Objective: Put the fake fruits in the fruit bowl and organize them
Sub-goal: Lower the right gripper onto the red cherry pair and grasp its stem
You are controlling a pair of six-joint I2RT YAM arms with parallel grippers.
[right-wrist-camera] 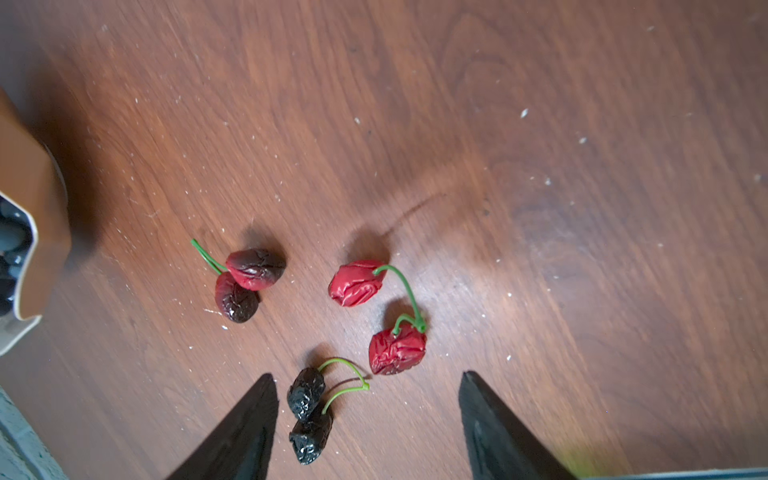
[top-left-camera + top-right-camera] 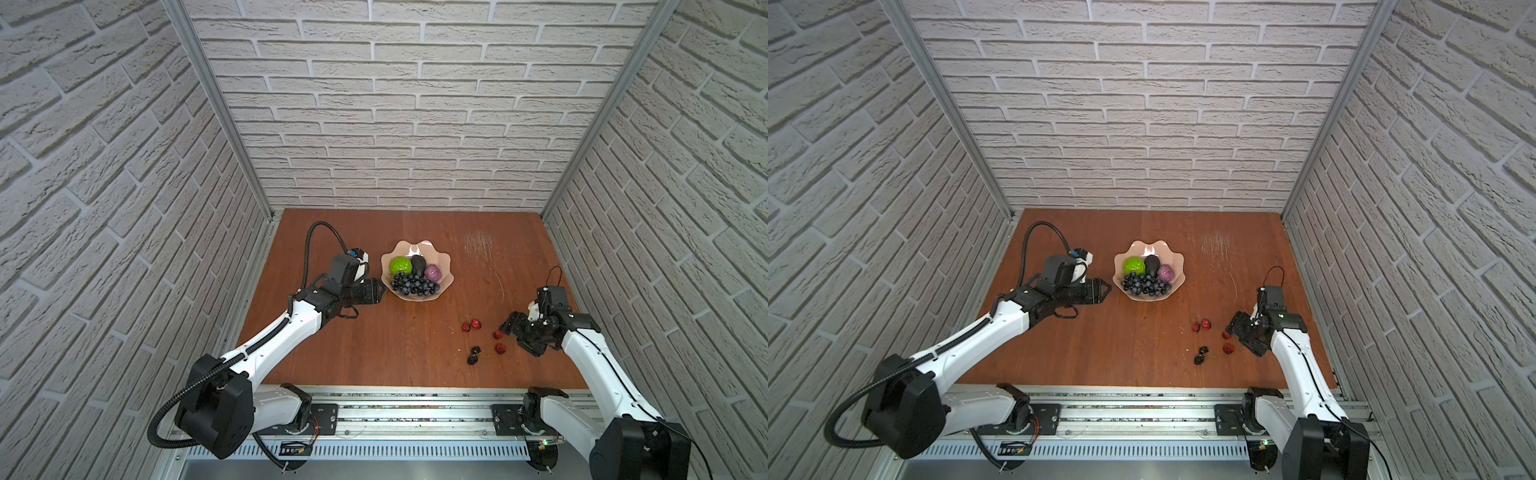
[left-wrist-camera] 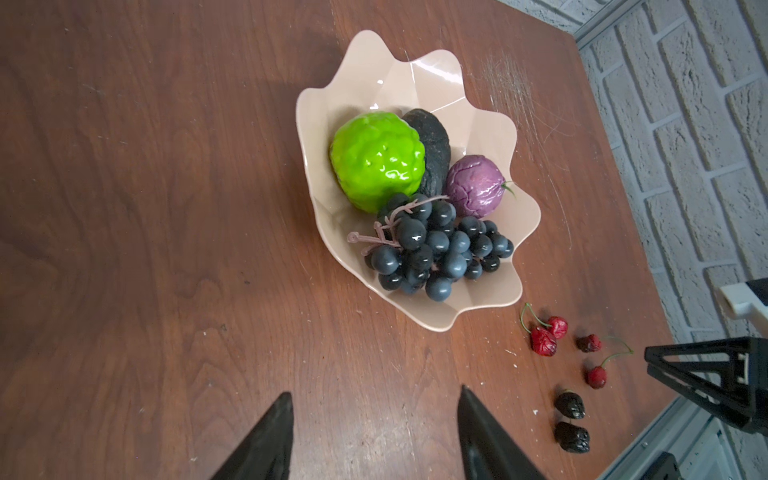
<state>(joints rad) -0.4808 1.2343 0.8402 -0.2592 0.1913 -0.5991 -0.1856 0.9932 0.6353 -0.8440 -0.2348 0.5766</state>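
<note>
Resting mid-table, your pink fruit bowl point(image 2: 417, 246) cradles the grape bunch point(image 2: 413, 286), lime-green ball point(image 2: 400, 265), avocado point(image 2: 418, 264) and purple fruit point(image 2: 433, 273), while your left gripper point(image 2: 380, 289) hangs at its 9 o'clock, fingers apart and empty, and your right gripper point(image 2: 513, 335), likewise spread, hovers by loose cherries point(image 2: 473, 355) at 4 o'clock.

Brown wood table point(image 2: 353, 340), scuffs point(image 2: 480, 247) far right. Bowl point(image 2: 415, 249) mid-back. On bare wood right-front of bowl: dark-red pair point(image 2: 471, 325), red pair point(image 2: 500, 348), black pair point(image 2: 473, 355) nearest front edge.
</note>
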